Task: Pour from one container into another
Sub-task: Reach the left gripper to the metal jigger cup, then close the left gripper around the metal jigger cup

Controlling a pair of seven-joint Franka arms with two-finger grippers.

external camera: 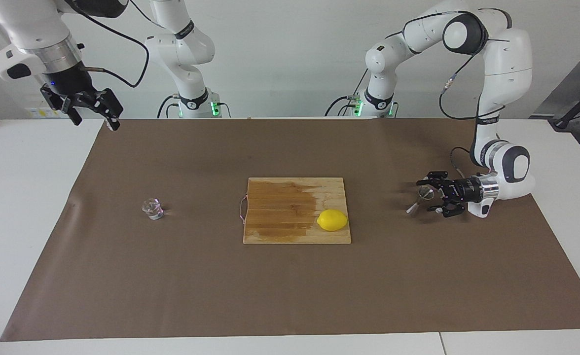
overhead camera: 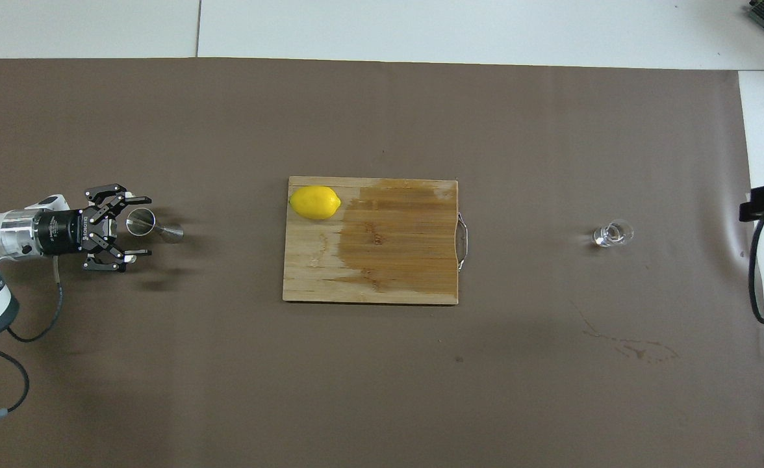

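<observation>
My left pincer (external camera: 430, 195) sits low and sideways at the jigger (external camera: 420, 195), jaws wide, gripping nothing. Right pincer (external camera: 95, 112) waits raised, open and empty. Glass cup (external camera: 152, 208) stands toward its end.

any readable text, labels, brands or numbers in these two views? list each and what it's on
None can be read.
left gripper: white lettering on its black body, too small to read.
Left arm: small dark print on a white link, too small to read.
jigger, glass cup, lemon, cutting board: no markings show.
</observation>
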